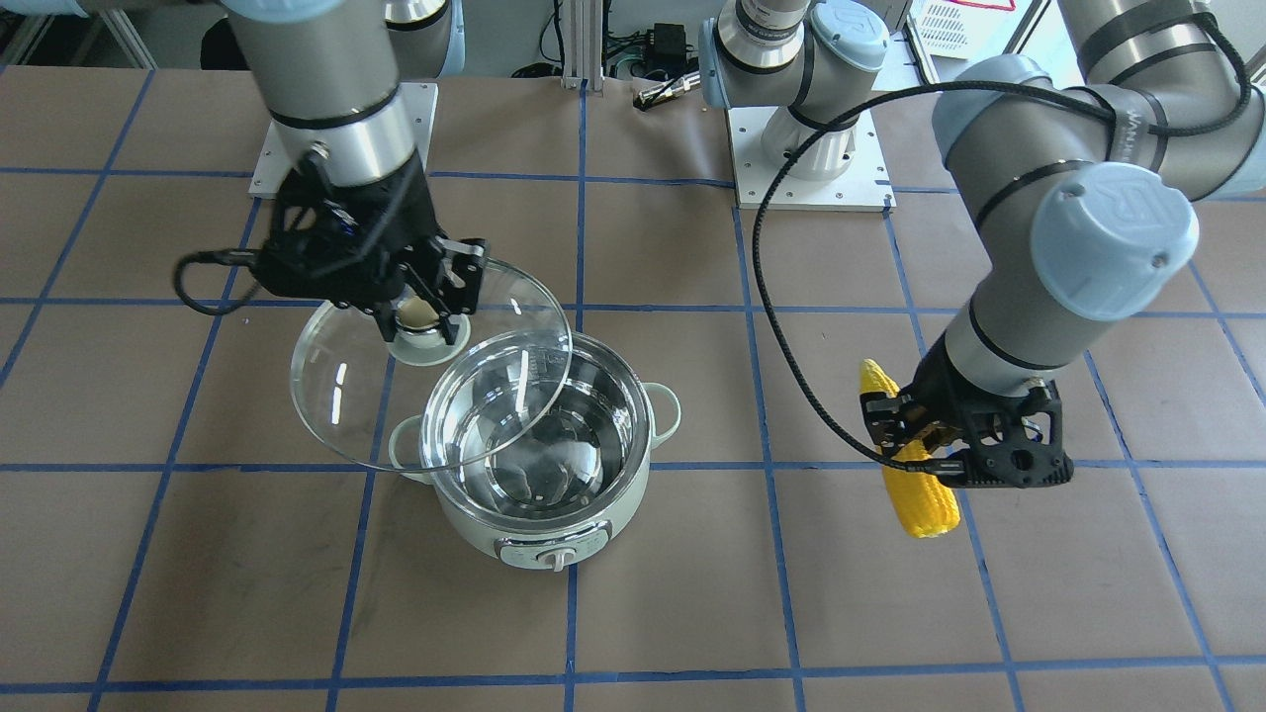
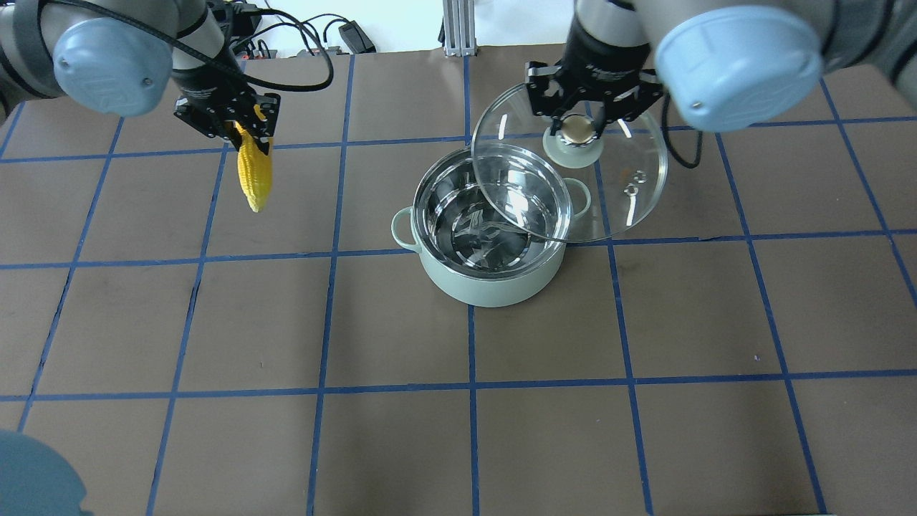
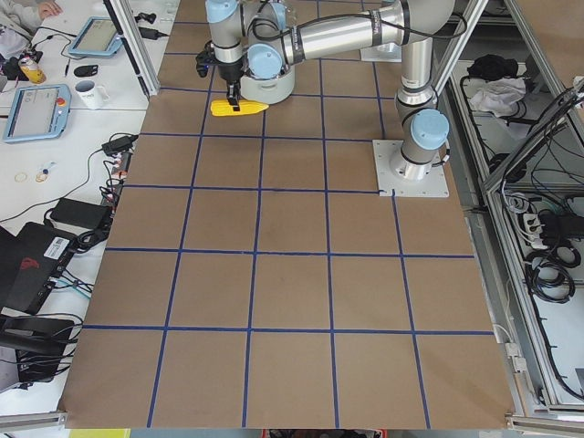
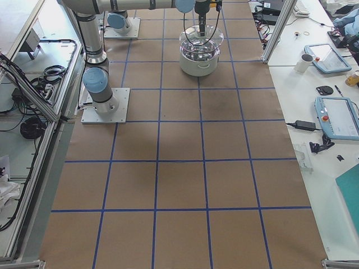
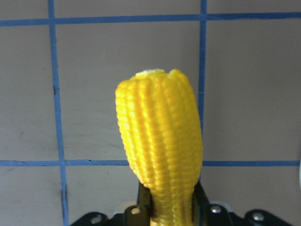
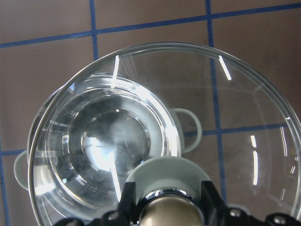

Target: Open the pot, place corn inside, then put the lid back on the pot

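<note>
The mint-green pot (image 2: 494, 283) stands open mid-table, its steel inside empty; it also shows in the front view (image 1: 544, 514). My right gripper (image 2: 577, 129) is shut on the beige-gold knob of the glass lid (image 2: 634, 190). It holds the lid raised and tilted, shifted to the pot's right, overlapping part of the rim. In the front view the right gripper (image 1: 420, 311) holds the lid (image 1: 341, 396) the same way. My left gripper (image 2: 243, 129) is shut on the yellow corn (image 2: 255, 172), held above the table well left of the pot. The corn also shows in the front view (image 1: 920, 499) and the left wrist view (image 5: 160, 146).
Brown table cover with a blue tape grid. The arm base plates (image 1: 811, 188) sit at the robot's side of the table. In the right side view, a side bench holds tablets (image 4: 336, 115) and a mug (image 4: 306, 61).
</note>
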Robot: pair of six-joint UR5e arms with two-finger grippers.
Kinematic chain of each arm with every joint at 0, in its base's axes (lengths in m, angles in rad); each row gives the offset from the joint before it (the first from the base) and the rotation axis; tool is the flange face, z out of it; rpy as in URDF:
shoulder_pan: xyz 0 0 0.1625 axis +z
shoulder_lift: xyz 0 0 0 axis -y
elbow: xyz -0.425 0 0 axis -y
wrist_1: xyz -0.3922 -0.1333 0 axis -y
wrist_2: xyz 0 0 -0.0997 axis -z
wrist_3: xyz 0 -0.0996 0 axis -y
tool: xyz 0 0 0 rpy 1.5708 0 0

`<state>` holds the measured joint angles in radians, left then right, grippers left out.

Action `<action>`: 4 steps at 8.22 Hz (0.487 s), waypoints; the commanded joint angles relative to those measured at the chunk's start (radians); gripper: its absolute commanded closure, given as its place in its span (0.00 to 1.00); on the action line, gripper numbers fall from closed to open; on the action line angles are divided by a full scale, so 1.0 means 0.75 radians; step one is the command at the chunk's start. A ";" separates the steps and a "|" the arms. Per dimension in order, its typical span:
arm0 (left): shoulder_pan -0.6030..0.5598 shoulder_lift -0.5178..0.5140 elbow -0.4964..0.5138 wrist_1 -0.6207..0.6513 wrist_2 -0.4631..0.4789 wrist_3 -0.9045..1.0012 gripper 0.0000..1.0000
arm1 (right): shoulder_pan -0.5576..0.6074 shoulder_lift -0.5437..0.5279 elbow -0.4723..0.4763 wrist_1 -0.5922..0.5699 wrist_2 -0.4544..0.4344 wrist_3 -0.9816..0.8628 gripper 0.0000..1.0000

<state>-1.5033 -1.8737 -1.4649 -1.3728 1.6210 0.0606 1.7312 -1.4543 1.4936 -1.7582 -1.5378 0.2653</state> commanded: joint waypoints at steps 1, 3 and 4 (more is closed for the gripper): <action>-0.281 0.036 0.000 -0.017 -0.010 -0.305 1.00 | -0.270 -0.173 0.001 0.235 -0.011 -0.210 0.94; -0.441 0.013 0.000 0.006 -0.050 -0.497 1.00 | -0.320 -0.182 0.007 0.270 -0.001 -0.245 0.96; -0.486 -0.001 -0.002 0.059 -0.111 -0.510 1.00 | -0.320 -0.182 0.009 0.274 -0.007 -0.251 0.96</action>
<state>-1.7790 -1.8572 -1.4650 -1.3740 1.5966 -0.2463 1.5114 -1.5833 1.4971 -1.5748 -1.5405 0.0977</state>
